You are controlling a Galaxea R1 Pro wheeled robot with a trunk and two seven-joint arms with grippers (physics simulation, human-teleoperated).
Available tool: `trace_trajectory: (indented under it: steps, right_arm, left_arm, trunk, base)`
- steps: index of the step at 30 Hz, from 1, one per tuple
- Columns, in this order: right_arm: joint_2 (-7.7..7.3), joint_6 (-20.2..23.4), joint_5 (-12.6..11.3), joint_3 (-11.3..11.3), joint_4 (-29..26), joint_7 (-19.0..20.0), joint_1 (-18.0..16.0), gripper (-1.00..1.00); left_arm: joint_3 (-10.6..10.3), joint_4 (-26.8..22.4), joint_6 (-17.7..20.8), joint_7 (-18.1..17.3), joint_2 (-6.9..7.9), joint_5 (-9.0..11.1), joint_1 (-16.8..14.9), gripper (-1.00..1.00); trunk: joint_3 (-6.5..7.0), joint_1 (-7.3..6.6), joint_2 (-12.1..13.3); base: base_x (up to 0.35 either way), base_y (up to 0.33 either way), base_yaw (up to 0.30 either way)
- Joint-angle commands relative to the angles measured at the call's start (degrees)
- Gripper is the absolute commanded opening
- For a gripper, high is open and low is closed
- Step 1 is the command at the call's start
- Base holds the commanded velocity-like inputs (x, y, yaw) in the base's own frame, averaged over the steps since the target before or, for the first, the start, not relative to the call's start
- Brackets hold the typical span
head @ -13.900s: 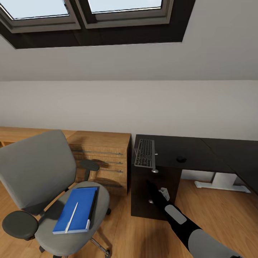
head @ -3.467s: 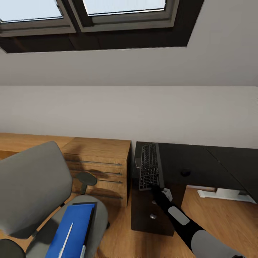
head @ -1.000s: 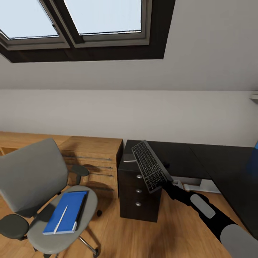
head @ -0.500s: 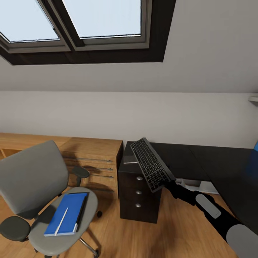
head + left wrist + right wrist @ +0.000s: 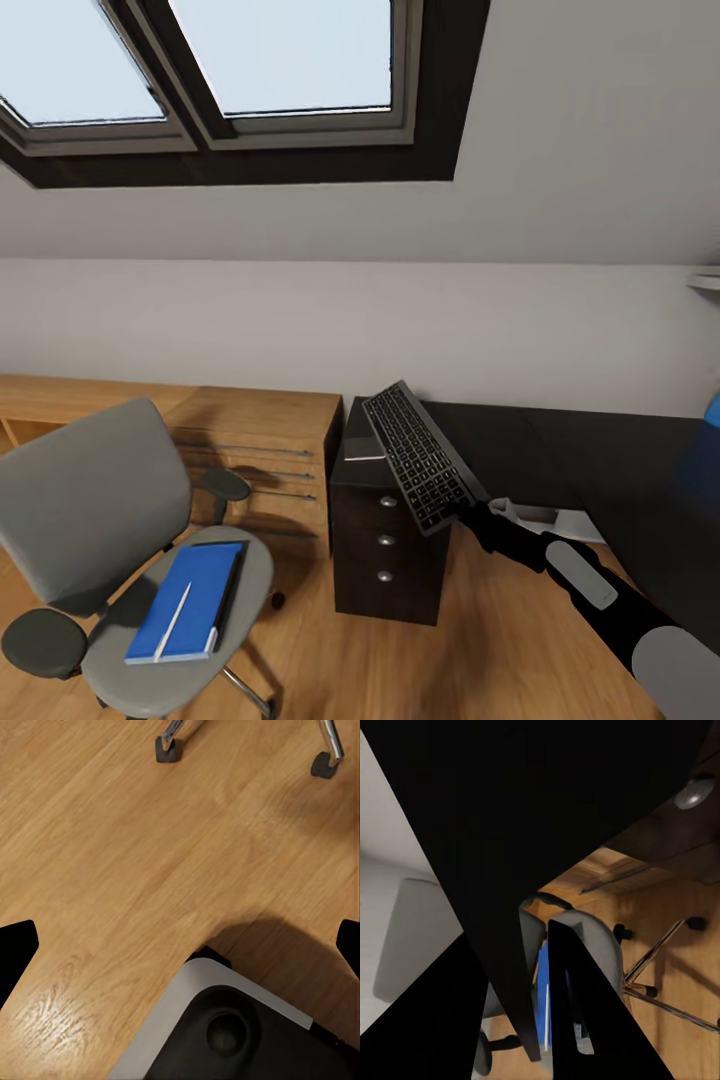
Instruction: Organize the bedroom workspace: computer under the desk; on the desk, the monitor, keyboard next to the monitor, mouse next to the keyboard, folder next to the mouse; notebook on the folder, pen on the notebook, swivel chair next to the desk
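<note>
The right arm (image 5: 590, 590) reaches forward and up from the lower right of the head view, forearm stretched nearly straight. Its right gripper (image 5: 462, 512) is clamped on the near end of the keyboard (image 5: 420, 455), which slopes up and away beyond the fingers. The left gripper's fingers (image 5: 15, 952) stand spread wide, pointing down at the floor (image 5: 112, 855).

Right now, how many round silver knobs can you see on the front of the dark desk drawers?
3, one above the other on the drawer fronts: top knob, middle knob, bottom knob. The lifted keyboard crosses the top corner of the unit, so another could be hidden there.
</note>
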Motion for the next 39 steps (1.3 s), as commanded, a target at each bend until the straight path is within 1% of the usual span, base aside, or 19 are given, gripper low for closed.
trace_trajectory:
  steps: [1, 10, 22, 28, 39]
  right_arm:
    - [-0.05, 0.1, -0.3, 0.2, 0.0, 0.1, -0.1, -1.0]
    - [0.2, 0.2, -0.4, 0.2, -1.0, 1.3, -0.1, -1.0]
    - [0.31, 0.0, -0.4, 0.3, -1.1, 1.7, -0.1, -1.0]
    - [0.32, 0.0, -0.4, 0.3, -1.1, 1.9, -0.1, -1.0]
    - [0.31, -0.1, -0.4, 0.3, -1.1, 3.0, -0.1, -1.0]
  left_arm:
    - [0.2, -0.1, 0.1, -0.5, -0.01, 0.5, 0.0, 1.0]
    - [0.2, -0.1, 0.2, -0.5, -0.17, 0.6, 0.0, 1.0]
    - [0.2, -0.3, 0.1, -0.5, -0.53, 0.6, 0.0, 1.0]
    - [0.2, -1.6, 0.1, -0.5, -1.1, 0.7, 0.0, 1.0]
    - [0.2, -1.9, 0.1, -0.5, -1.18, 0.7, 0.0, 1.0]
  trunk:
    - [0.15, -0.22, 0.4]
    - [1.95, -2.2, 4.0]
    - [4.12, -4.83, 8.8]
    - [5.2, -6.15, 11.2]
    - [7.18, -8.57, 15.6]
  base:
    - [0.0, 0.0, -0.128]
    - [0.0, 0.0, -0.234]
    - [0.0, 0.0, -0.259]
    - [0.0, 0.0, -0.057]
    - [0.0, 0.0, -0.005]
